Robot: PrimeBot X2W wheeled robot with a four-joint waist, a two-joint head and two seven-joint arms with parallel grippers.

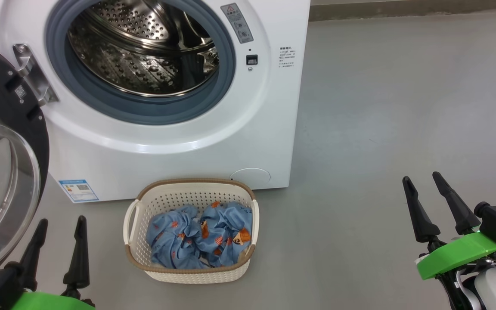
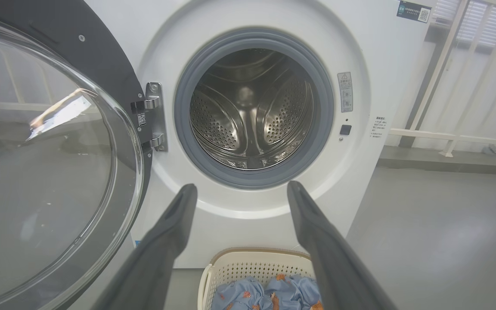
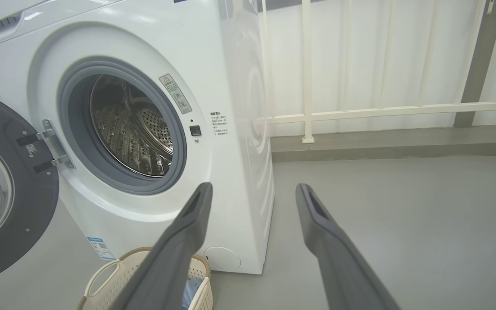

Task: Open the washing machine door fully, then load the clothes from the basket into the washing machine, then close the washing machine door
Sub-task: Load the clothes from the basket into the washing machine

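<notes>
Door [image 1: 2,163] swung wide on its hinge [image 1: 32,75], standing at the washer's [image 1: 179,146] left side, glass bowl facing out. Drum [image 1: 144,51] mouth open, grey gasket [image 1: 144,114] fully exposed

Basket [image 1: 196,275] sits on the floor [image 1: 381,129] right in front of the washer, just below the drum mouth and touching or nearly touching the front panel. Clothes [image 1: 200,234] are bunched in a blue heap inside it, lying below the rim

Left claw [image 1: 62,219]: fingers spread wide, nothing between them. Low at the left of the head view, door glass just beside it on its left, basket near on its right, clear of both. Its wrist cam looks straight into the drum: the two fingers frame the lower gasket, with basket and clothes low between them, beyond the tips, no contact

Right claw [image 1: 421,176]: fingers also spread, holding nothing. Low at the right of the head view over bare floor, well apart from the basket and off to the right of the washer's right edge. In its wrist cam the left finger overlaps the basket in the picture only; the washer's front right corner and floor show between the fingers, a white railing [image 3: 394,110] behind

Blue label [image 1: 79,190] at the washer's lower left corner, between door and basket
</notes>
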